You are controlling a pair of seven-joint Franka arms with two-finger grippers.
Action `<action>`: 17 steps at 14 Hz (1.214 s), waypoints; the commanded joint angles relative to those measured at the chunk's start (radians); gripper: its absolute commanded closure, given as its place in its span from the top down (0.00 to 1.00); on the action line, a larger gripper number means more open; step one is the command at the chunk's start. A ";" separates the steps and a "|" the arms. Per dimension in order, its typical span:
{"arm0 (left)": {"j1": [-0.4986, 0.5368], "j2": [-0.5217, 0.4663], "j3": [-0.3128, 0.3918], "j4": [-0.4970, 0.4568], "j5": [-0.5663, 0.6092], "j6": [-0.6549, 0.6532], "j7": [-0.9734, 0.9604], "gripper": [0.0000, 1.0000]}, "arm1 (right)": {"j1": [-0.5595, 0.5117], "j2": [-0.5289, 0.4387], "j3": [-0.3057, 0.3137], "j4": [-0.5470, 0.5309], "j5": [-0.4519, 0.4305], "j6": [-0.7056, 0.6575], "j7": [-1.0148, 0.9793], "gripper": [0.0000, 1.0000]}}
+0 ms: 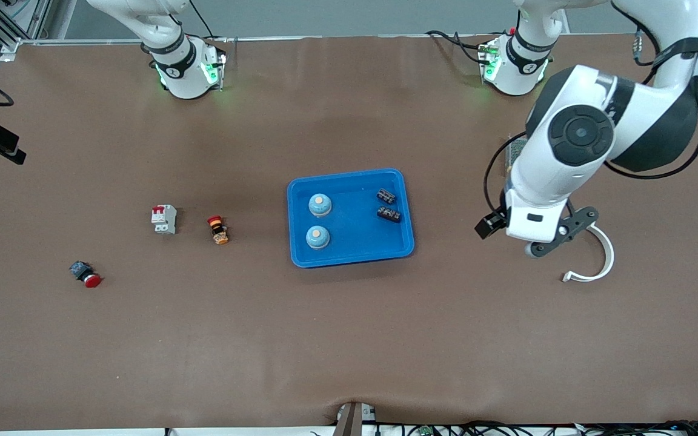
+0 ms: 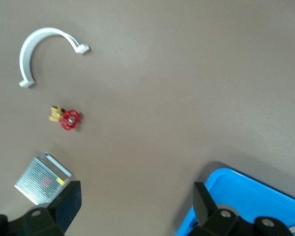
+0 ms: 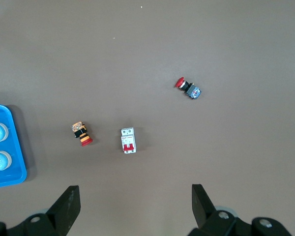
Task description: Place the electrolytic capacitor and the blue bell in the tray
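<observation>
Tray (image 1: 355,245): the blue tray lies at the middle of the table and already carries four items. Two blue bells sit upright toward the right arm's end, the near bell (image 1: 317,237) and the far bell (image 1: 320,204) close together but apart. Two small black parts (image 1: 389,214), taken to be the capacitors, lie side by side toward the left arm's end. All four rest well inside the rim, so the placing appears complete. Outside the tray, nearest the front camera, a red push button (image 1: 85,275) lies toward the right arm's end, and a white curved clip (image 1: 594,260) lies toward the left arm's end. Farther off are an orange and red switch (image 1: 218,230) and a white breaker (image 1: 164,218), both apart from the tray and apparently no part of the job. The left gripper (image 2: 136,209) hangs over bare table just beside the tray's edge, fingers spread wide and empty, which suits a release and lift-off. Its wrist view also shows a brass valve (image 2: 64,118) and a grey mesh box (image 2: 42,179) lying on the table. The right gripper (image 3: 135,206) is up over the table near the switch and the breaker, fingers likewise wide and holding nothing; this arm appears to wait.
</observation>
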 commanded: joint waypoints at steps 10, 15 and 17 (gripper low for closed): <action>0.051 -0.172 0.075 -0.043 -0.075 -0.080 0.338 1.00 | -0.018 -0.006 0.004 -0.001 0.029 -0.006 -0.016 1.00; -0.055 -0.278 0.247 -0.073 -0.090 -0.134 0.546 1.00 | -0.030 -0.006 0.005 0.002 0.037 -0.007 -0.016 1.00; -0.056 -0.311 0.273 -0.081 -0.110 -0.139 0.590 1.00 | -0.029 -0.006 0.004 0.002 0.037 -0.007 -0.016 1.00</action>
